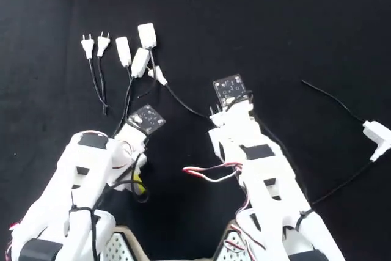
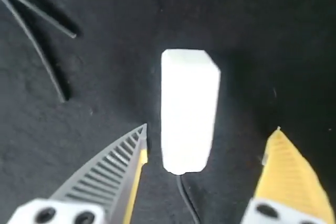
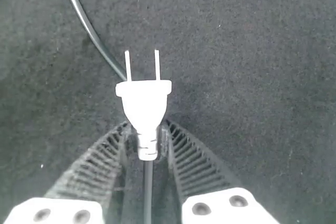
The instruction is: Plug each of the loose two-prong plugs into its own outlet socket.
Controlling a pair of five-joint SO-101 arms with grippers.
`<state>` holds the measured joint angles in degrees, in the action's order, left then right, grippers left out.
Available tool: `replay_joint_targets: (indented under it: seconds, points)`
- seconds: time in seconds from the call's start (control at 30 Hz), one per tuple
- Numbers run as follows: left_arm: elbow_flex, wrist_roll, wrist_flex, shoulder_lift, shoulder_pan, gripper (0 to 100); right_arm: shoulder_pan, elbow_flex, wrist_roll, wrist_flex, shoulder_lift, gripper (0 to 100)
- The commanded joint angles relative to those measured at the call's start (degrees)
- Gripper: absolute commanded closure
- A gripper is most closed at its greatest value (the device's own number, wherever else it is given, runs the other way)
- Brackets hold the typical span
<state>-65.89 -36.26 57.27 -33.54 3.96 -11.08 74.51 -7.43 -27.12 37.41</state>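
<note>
1. Fingers (image 3: 186,156) of the right gripper (image 3: 147,128) clamp a two-prong plug (image 3: 143,98) by its neck, prongs free, apart from the socket cluster (image 1: 139,50).
2. Left gripper (image 2: 210,129) stands open astride one white socket (image 2: 189,108).
3. Two more plugs (image 1: 87,45) lie just beside that cluster; the socket at the far right already holds a plug, so one pair seems done.

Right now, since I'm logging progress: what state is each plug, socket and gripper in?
right gripper: fingers shut on the held plug.
held plug: gripped at its cable end, prongs bare, unplugged.
left gripper: fingers open either side of the socket.
socket: lying flat, nothing plugged in.
two loose plugs: lying on the table, unplugged.
</note>
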Motion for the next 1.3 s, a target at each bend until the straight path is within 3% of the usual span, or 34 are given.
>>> replay_joint_targets:
  seconds: [0.0,0.13,0.33,0.4,0.5,0.57,0.77,1.07,1.27]
  points:
    - [5.6,3.0,-0.4,-0.7,-1.5,66,-0.7,-0.4,0.4,1.1,1.5,98.7]
    - [10.6,6.4,0.8,-0.9,-1.6,66,-0.7,-0.4,0.4,1.1,1.5,98.7]
    - [23.5,10.5,15.8,-12.7,-0.2,66,-0.7,-0.4,0.4,1.1,1.5,98.7]
    - [24.5,10.5,20.0,-17.5,0.8,72,-0.7,-0.4,0.4,1.1,1.5,98.7]
    - [21.0,10.6,23.1,-22.5,4.1,89,-0.7,-0.4,0.4,1.1,1.5,98.7]
    - [18.2,10.5,25.1,-24.9,8.7,93,-0.7,-0.4,0.4,1.1,1.5,98.7]
    - [5.8,8.9,17.8,-26.4,14.6,92,-0.7,-0.4,0.4,0.8,1.5,98.7]
    - [-2.3,7.3,16.1,-26.3,18.3,92,-0.7,-0.4,0.4,0.9,1.5,98.7]
    - [-3.6,7.6,12.1,-25.8,17.2,95,-0.7,-0.4,0.4,0.9,1.5,98.7]
